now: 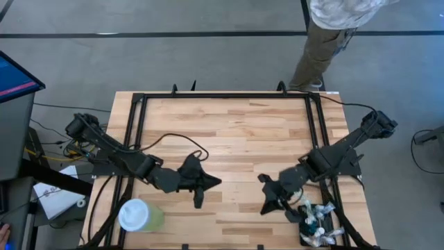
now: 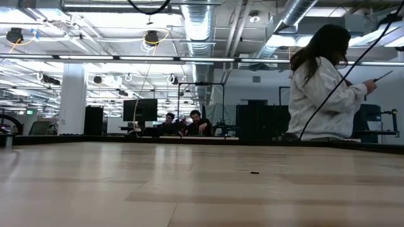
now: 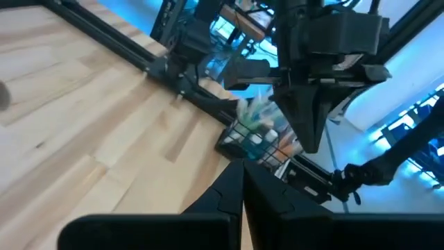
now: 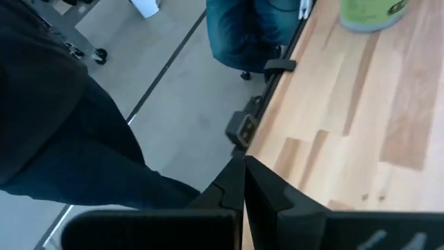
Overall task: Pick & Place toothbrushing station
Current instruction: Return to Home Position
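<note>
The toothbrushing station, a small black grid-topped holder with pale items standing in it, sits on the table at the near right corner; the left wrist view shows the station past the right arm. My right gripper hovers shut just left of it, above the wood. My left gripper hangs shut over the table's near middle, pointing toward the right arm. Both pairs of fingers are together with nothing between them. Neither gripper shows in the low view.
A pale green cup with a white lid stands at the near left corner. A black frame rail runs around the table. A person stands beyond the far right edge. The table's middle is bare wood.
</note>
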You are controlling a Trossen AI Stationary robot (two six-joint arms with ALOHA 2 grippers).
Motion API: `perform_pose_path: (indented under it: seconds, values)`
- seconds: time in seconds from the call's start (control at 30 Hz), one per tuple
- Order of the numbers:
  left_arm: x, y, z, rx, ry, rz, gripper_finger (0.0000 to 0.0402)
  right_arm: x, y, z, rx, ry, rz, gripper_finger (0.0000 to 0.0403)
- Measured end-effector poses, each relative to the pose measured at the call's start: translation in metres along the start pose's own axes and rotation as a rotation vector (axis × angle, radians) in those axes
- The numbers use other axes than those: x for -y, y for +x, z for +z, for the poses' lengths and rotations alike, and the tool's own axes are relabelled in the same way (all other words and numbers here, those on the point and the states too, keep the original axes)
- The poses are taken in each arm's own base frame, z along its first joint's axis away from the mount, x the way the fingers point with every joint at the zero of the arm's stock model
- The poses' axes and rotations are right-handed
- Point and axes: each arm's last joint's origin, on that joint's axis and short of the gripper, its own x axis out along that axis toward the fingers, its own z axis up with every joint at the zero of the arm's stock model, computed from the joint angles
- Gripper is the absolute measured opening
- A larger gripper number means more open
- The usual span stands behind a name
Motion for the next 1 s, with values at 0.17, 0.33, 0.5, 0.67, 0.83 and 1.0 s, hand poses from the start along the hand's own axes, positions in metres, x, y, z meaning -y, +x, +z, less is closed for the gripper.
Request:
perform_pose_path:
  seconds: [0.17, 0.33, 0.5, 0.67, 0.83, 1.0]
  values:
    - [-0.014, -0.008, -0.004, -0.003, 0.009, 0.013, 0.0001, 0.025, -0.006, 0.008, 0.015, -0.038, -0.007, 0.0000]
    - [-0.028, -0.003, -0.010, -0.019, 0.120, 0.045, 0.0001, 0.052, -0.015, 0.016, 0.032, -0.062, -0.018, 0.0000]
    - [-0.046, 0.007, -0.007, -0.027, 0.164, 0.095, 0.0001, 0.083, -0.029, 0.021, 0.054, -0.074, -0.029, 0.0000]
    - [-0.069, 0.019, 0.005, -0.073, 0.176, 0.088, 0.0001, 0.118, -0.049, 0.022, 0.061, -0.065, -0.049, 0.0000]
    - [-0.097, 0.026, 0.023, -0.076, 0.155, 0.107, 0.0001, 0.148, -0.074, 0.020, 0.091, -0.013, -0.057, 0.0000]
    - [-0.122, 0.012, 0.047, -0.003, 0.156, 0.152, 0.0001, 0.162, -0.102, 0.017, 0.127, 0.008, -0.190, 0.0000]
